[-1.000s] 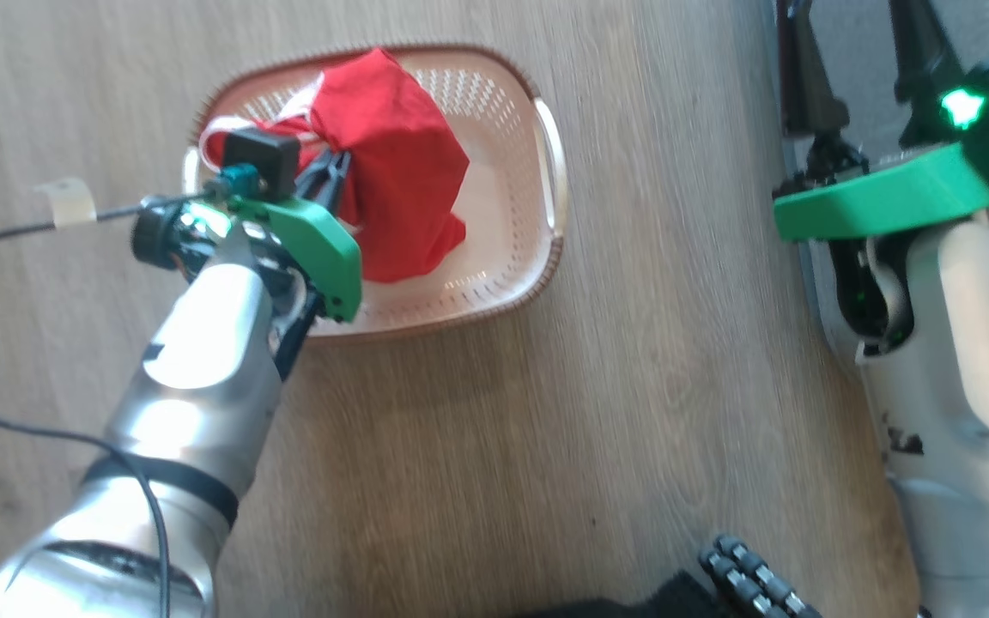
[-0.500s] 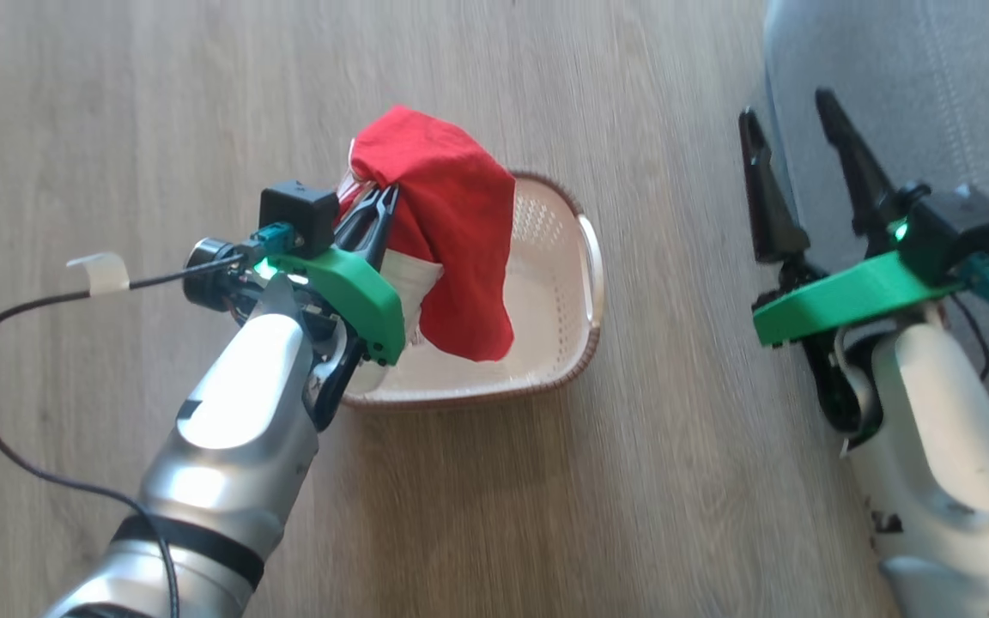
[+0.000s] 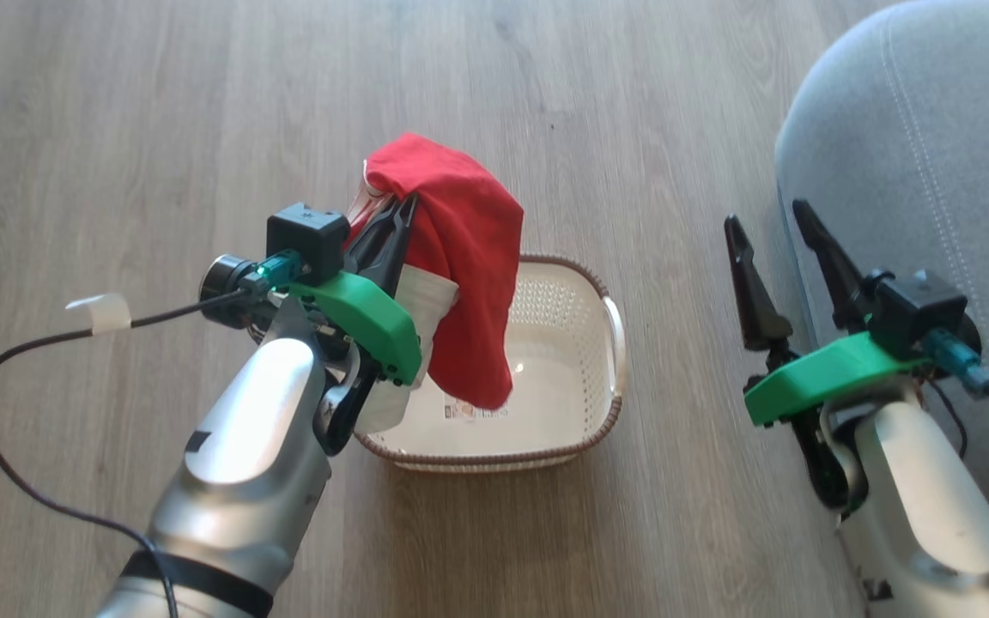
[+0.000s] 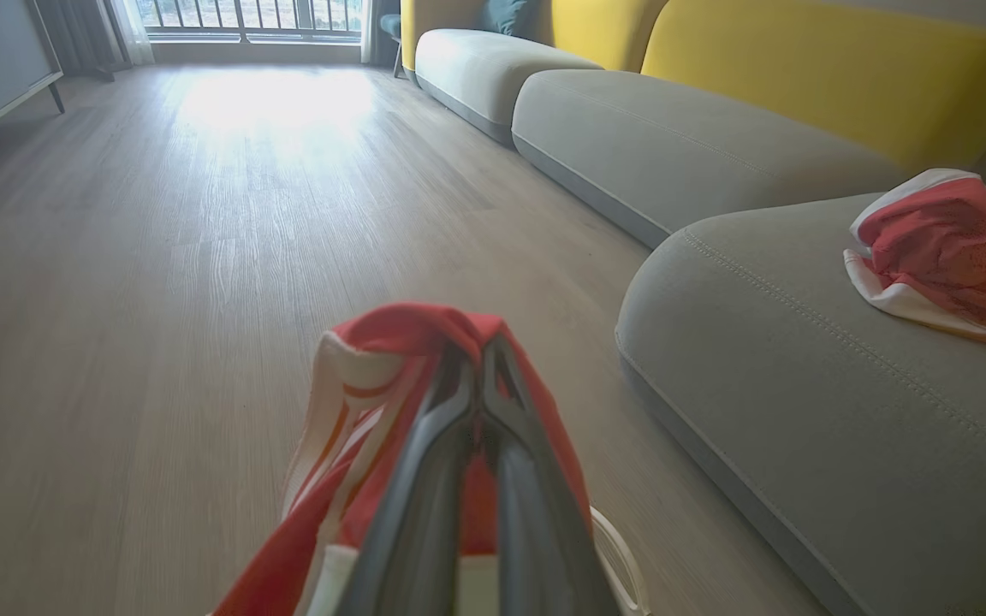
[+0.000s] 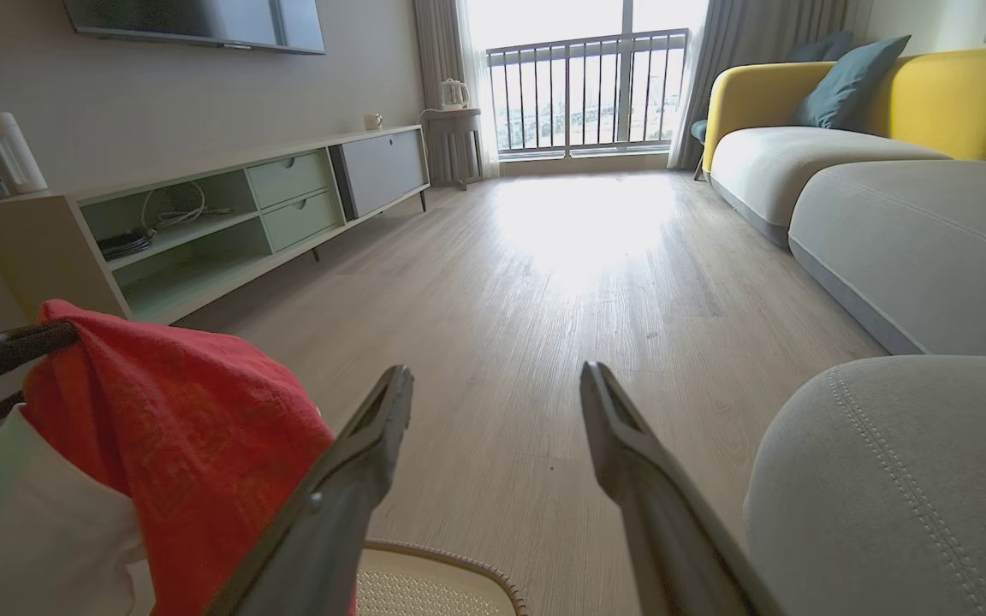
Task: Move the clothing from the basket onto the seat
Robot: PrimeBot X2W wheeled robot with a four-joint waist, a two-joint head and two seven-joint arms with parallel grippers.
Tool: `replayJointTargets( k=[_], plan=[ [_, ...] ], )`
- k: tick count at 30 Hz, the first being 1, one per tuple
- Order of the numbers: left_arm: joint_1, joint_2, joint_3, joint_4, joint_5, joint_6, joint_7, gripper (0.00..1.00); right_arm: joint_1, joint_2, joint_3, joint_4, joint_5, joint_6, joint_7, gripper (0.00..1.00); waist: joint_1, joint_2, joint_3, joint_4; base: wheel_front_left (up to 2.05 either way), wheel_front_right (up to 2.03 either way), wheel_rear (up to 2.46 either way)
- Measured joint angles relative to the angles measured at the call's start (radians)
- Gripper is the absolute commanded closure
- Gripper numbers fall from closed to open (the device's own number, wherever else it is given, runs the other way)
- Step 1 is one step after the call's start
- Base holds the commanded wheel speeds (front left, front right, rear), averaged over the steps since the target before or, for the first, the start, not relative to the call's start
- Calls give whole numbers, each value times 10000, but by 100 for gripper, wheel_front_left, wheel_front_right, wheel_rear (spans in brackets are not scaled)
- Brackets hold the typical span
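The left claw (image 3: 400, 215), clamped shut on the red clothing (image 3: 469, 257), holds it above the basket (image 3: 610, 412) (the right claw (image 3: 765, 215) gapes empty), so this looks like the carry step; next it must let the right claw grip the clothing before releasing.

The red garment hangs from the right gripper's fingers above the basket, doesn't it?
No. It hangs from the fingers of the left gripper, as the head view shows. The red garment is above the basket; the right gripper is open and empty.
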Motion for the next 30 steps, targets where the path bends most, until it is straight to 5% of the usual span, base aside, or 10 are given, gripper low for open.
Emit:
replayJointTargets(
  k=[30],
  plan=[
    [147,6,-188,-2518,228,174,-12,100,742,240,-73,242,0,-2,0,0,0,0,-707,142,0,0,0]
  ],
)
